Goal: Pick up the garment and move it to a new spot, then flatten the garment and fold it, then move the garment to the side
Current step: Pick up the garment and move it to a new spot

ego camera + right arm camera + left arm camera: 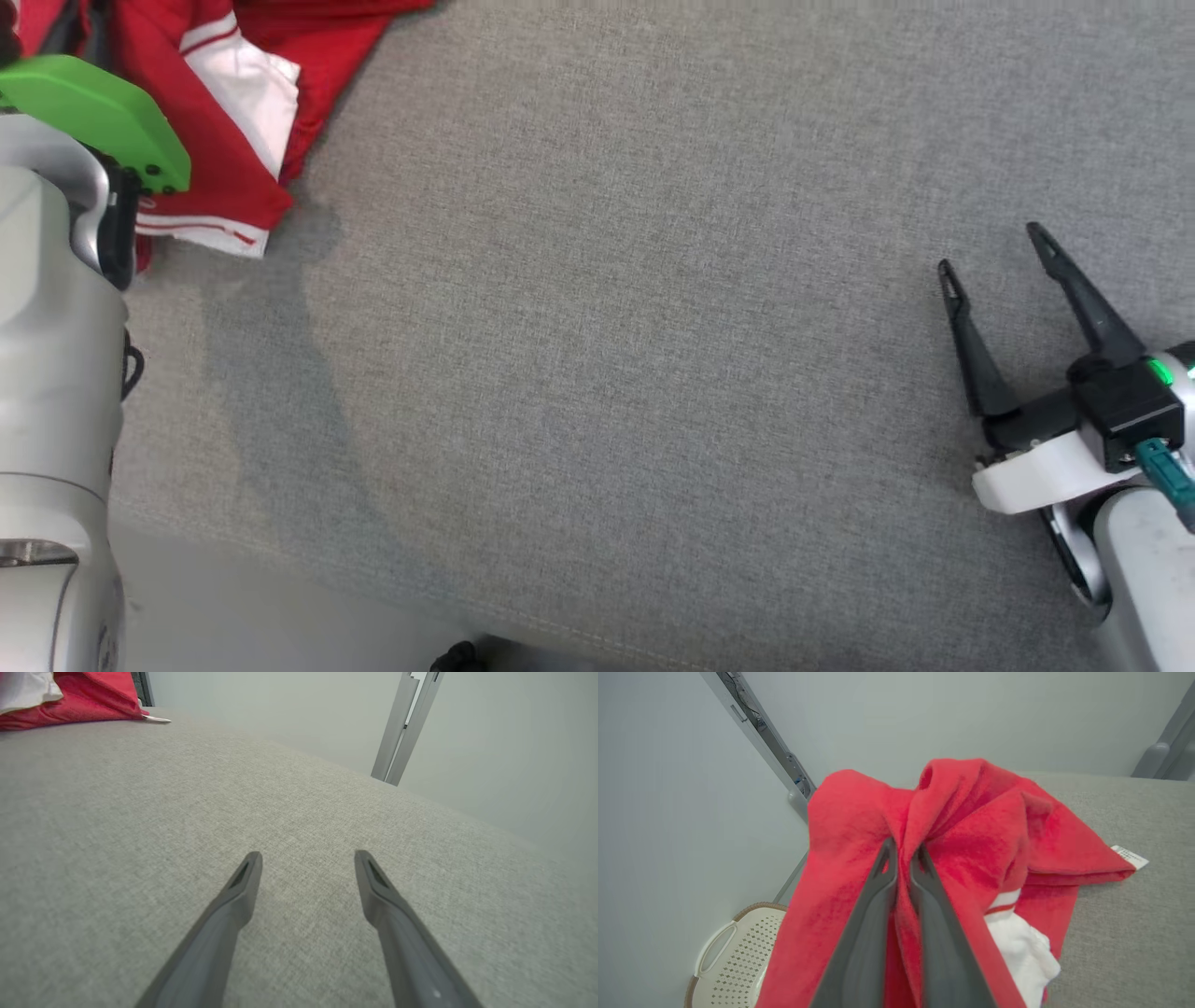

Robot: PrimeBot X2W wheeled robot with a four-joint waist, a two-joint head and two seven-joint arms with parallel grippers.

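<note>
1. Garment [971, 826], red and white, lies bunched at the far left of the grey cloth surface [607, 327].
2. Left gripper [903, 856] fingers pinch a red fold.
3. Right gripper [990, 249] fingers are wide apart over the grey cloth.

From my seat the garment [971, 826] reads as soft red fleece, fuzzy and matt, with smoother white cloth panels and a thin white label [1129, 856]. The table cover [653, 373] under it is coarse grey woven fabric, matt, with a stitched seam near the edge. The right gripper [308, 856] has fingers of dark plastic with a faint sheen. I make the laundry basket [738, 952] pale, smooth, perforated plastic. The left forearm [47, 373] looks satin silver, its green cap [103, 112] matt plastic.
</note>
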